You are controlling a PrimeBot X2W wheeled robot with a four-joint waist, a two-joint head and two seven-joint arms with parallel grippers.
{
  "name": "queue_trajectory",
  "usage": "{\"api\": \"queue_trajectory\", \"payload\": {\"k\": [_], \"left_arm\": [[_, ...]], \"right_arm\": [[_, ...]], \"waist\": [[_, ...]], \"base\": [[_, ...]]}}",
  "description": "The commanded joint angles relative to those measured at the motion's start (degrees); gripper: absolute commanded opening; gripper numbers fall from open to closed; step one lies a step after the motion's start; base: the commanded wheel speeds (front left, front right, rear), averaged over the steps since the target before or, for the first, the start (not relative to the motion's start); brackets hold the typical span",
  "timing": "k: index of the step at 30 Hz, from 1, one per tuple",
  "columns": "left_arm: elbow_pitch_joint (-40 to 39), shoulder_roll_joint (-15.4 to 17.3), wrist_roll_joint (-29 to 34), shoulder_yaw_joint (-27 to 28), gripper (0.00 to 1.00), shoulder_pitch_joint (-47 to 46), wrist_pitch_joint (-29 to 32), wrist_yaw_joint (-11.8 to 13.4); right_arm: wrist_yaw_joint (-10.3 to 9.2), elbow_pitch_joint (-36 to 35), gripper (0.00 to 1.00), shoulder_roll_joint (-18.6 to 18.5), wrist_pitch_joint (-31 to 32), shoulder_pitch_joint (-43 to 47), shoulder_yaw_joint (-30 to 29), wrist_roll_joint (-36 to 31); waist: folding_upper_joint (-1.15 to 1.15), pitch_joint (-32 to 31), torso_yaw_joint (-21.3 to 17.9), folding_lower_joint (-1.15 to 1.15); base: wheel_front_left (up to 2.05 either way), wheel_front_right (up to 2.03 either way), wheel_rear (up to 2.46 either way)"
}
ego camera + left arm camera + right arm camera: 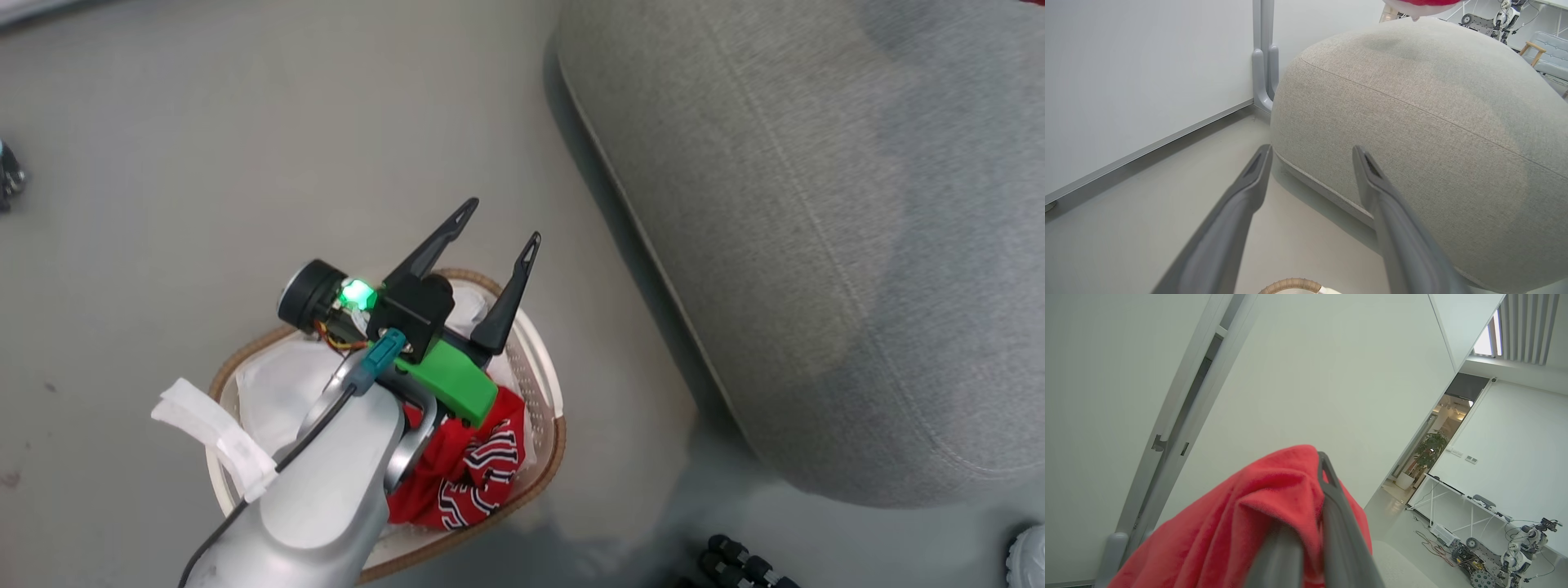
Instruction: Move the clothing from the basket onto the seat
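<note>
The basket (545, 384) stands on the floor left of the seat (816, 245), its white liner bunched inside. A red garment with striped lettered trim (469, 465) lies in the basket's right half. My left gripper (502, 220) hovers open above the basket's far rim, fingers aimed toward the seat. In the left wrist view, the left gripper (1311, 150) holds nothing, facing the seat (1433, 122), with the basket's brown rim (1290, 283) at the bottom. Red-and-white clothing (1421, 5) hangs over the seat's top. My right gripper (1312, 469) is shut on a red garment (1257, 522), raised high.
A white wall panel with a grey post (1261, 61) stands behind the seat. Black wheels (743, 559) and a white shoe (1030, 555) sit at the lower right. Another robot (1515, 555) and a white table (1453, 498) are far off.
</note>
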Motion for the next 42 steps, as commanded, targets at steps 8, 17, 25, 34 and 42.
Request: {"api": "queue_trajectory", "payload": {"k": [8, 17, 25, 34, 42], "left_arm": [[-1.14, 1.35, 1.54, 0.13, 1.0, -3.44, -0.03, 0.62], [-0.79, 2.7, 1.24, 0.39, 1.0, -3.29, -0.03, 0.82], [-0.67, 2.03, 0.33, 0.3, 1.0, -2.26, -0.03, 0.89], [-1.71, 0.71, -1.05, 2.07, 1.0, -0.27, -0.03, 0.71], [-1.8, -1.18, -1.91, 5.93, 1.0, 3.9, -0.03, 0.75]], "right_arm": [[-0.08, 4.92, 0.0, 1.72, -0.12, 3.2, -5.69, -3.51], [-0.08, 9.05, 0.0, 5.05, -0.12, 6.34, -8.51, -5.8], [-0.08, 6.5, 1.0, 5.86, -0.12, 10.91, -8.43, -5.1], [-0.08, 2.66, 1.0, 4.96, -0.12, 19.37, -5.2, -1.88], [-0.08, 3.86, 1.0, 4.08, -0.12, 24.45, -1.69, -0.02]], "waist": [[0.0, 11.7, 4.75, -0.01], [0.0, 13.34, 4.18, -0.01], [0.0, 11.68, 4.25, -0.01], [0.0, 6.28, 5.18, -0.01], [0.0, -2.47, 6.49, -0.01]], "base": [[0.0, 0.0, 0.0], [0.0, 0.0, 0.0], [0.0, 0.0, 0.0], [0.0, 0.0, 0.0], [0.0, 0.0, 0.0]]}}
